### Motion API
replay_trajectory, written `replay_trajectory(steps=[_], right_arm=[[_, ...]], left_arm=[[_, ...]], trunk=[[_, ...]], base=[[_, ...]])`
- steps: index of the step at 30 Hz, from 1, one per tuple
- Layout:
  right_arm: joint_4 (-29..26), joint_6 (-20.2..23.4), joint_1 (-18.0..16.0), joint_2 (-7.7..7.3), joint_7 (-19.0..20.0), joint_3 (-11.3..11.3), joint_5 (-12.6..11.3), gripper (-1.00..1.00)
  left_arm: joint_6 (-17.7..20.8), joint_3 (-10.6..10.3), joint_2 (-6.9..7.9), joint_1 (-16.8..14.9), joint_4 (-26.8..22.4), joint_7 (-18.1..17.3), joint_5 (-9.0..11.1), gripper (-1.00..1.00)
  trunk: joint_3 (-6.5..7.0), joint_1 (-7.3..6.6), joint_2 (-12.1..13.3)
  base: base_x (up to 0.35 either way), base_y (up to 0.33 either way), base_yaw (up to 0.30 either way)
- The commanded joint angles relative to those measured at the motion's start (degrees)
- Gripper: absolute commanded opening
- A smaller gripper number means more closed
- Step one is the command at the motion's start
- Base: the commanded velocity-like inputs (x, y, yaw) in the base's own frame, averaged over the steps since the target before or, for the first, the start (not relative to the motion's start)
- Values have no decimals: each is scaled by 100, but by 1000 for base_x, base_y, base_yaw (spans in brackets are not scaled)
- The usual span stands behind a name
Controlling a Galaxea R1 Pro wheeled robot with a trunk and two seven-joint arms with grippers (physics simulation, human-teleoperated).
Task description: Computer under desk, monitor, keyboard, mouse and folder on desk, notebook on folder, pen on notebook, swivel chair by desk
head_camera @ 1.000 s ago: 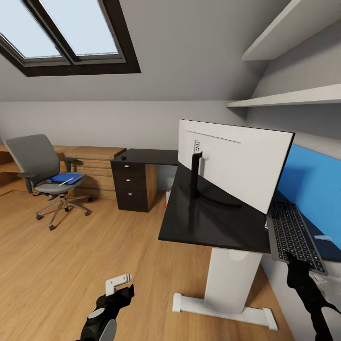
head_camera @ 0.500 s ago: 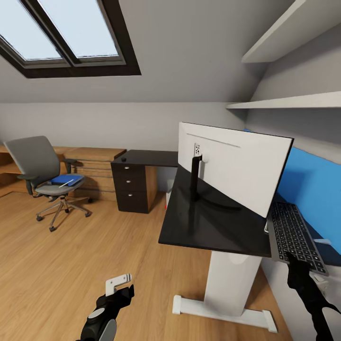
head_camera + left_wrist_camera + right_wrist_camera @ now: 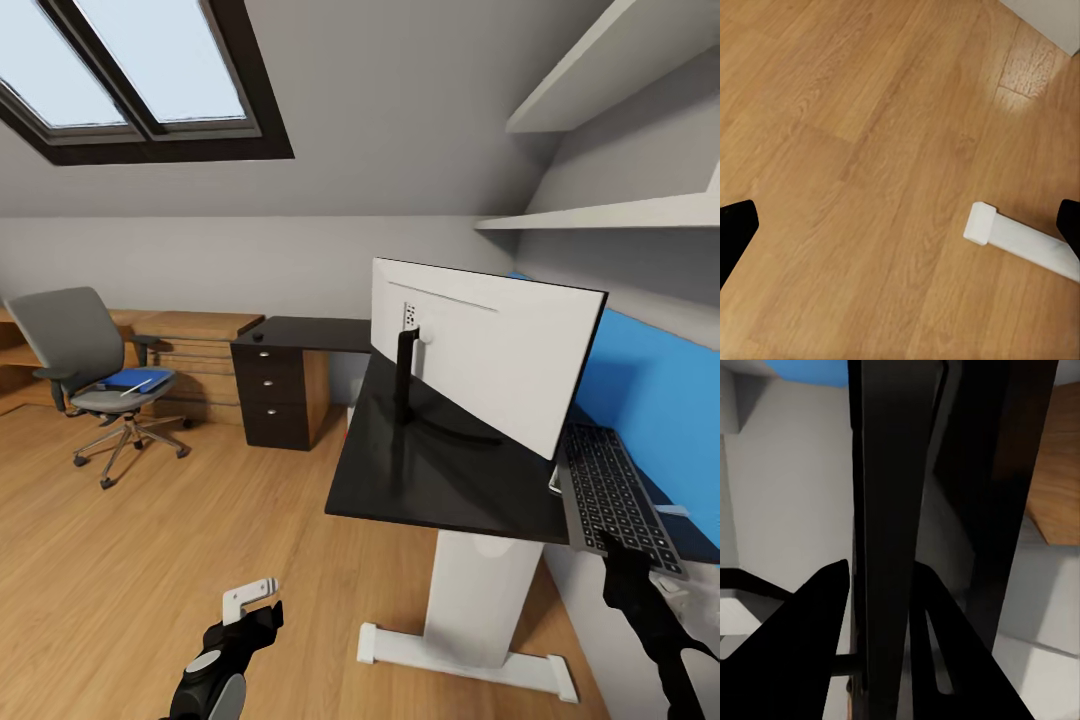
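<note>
The keyboard (image 3: 618,495) now sits a little further in beside the monitor (image 3: 485,352) than a second ago, its near end pinched in the right gripper (image 3: 628,566); in the right wrist view the two fingers (image 3: 821,622) close on a thin dark edge, which I take to be the keyboard (image 3: 889,532). It hangs at the desk's (image 3: 440,470) far-right edge, against the blue back panel, and I cannot tell whether it rests on the black top or beyond it, so that step looks unfinished. The whole view has also slid slightly left between frames, so the camera moved; the monitor itself probably has not. The left gripper (image 3: 250,598) hangs low over the floor (image 3: 870,150) with fingers spread wide, empty. Far left, the chair (image 3: 95,375) holds the folder (image 3: 135,381) with the pen (image 3: 137,385) on it, well apart from the desk. A small dark lump, perhaps the mouse (image 3: 259,337), sits on the far desk wing.
</note>
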Motion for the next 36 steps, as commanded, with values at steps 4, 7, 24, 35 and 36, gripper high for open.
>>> replay_trajectory(steps=[4,7,24,35,36], right_arm=[[-68,-226,-7,1,5,-36,-6,-100],[-184,-226,-7,1,1,-44,-3,-100],[-316,-226,-7,1,6,-66,-2,-100],[-316,-226,-7,1,7,-66,-2,-100],[-316,-226,-7,1,7,-66,-2,-100]], left_arm=[[12,-8,5,-3,-9,48,57,100],[13,-8,4,-3,-9,48,57,100],[7,-8,3,-3,-9,48,57,100],[9,-8,6,-3,-9,48,57,100],[10,-8,6,-3,-9,48,57,100]], trunk=[[-6,-1,-3],[-6,-1,-3],[-6,-1,-3],[-6,-1,-3],[-6,-1,-3]], base=[[0,-4,0],[0,0,0],[-3,0,0],[-279,0,0],[-333,0,0]])
